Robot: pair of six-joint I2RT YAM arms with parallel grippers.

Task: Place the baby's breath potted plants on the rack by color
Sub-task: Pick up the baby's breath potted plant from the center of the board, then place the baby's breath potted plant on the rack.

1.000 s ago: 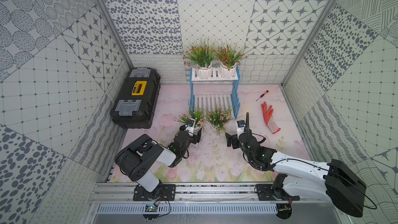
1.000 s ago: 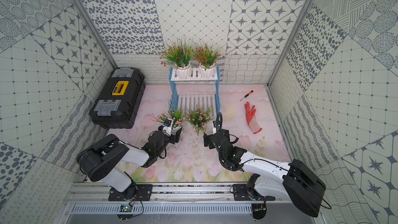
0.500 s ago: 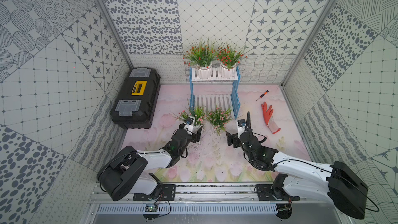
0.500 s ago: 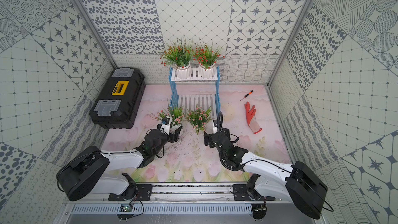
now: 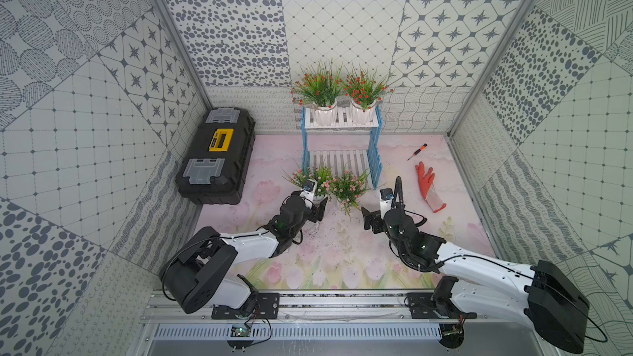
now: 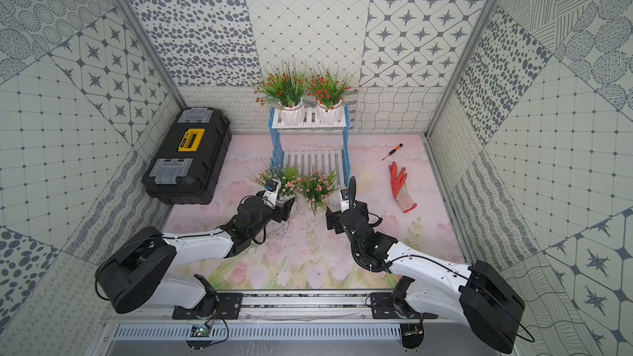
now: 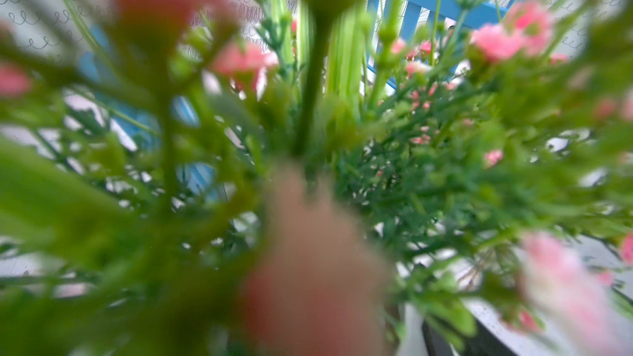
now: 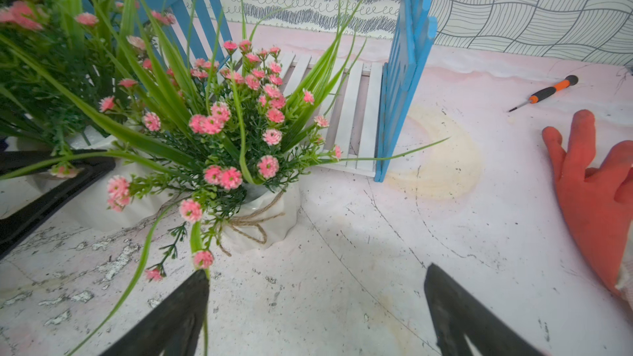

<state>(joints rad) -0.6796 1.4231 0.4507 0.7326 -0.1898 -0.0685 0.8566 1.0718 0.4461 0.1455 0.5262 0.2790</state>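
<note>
Nearest the base, the right fingers [image 8: 174,316] stood wide apart and empty, low over the surface [image 8: 359,241]. They pointed at the right pink plant [image 8: 239,138] but stopped short of its pot. I judged this a ready pose for taking that plant in its turn.

The left fingers [image 5: 321,208] were closed on the white pot of the left pink plant [image 5: 310,179]. The left wrist view was filled with blurred stems and pink blooms, which fits a grip low on the pot with the foliage rising before the lens. Holding the pot rather than the stems made sense, since the thin leaves would likely bend and slip. I could not tell whether that pot rested on the surface or hung just clear of it.

Both pink plants stood side by side, foliage touching, just in front of the rack [image 5: 374,155], whose lower shelf [image 5: 339,162] lay bare. Beyond, on the top shelf [image 5: 342,120], the two red plants [image 5: 318,92] sat together. One colour therefore had its own tier, and the bare one below was evidently meant for pink.

The glove [image 5: 428,190], screwdriver [image 5: 417,151] and toolbox [image 5: 215,155] lay well aside, out of either arm's likely path.
</note>
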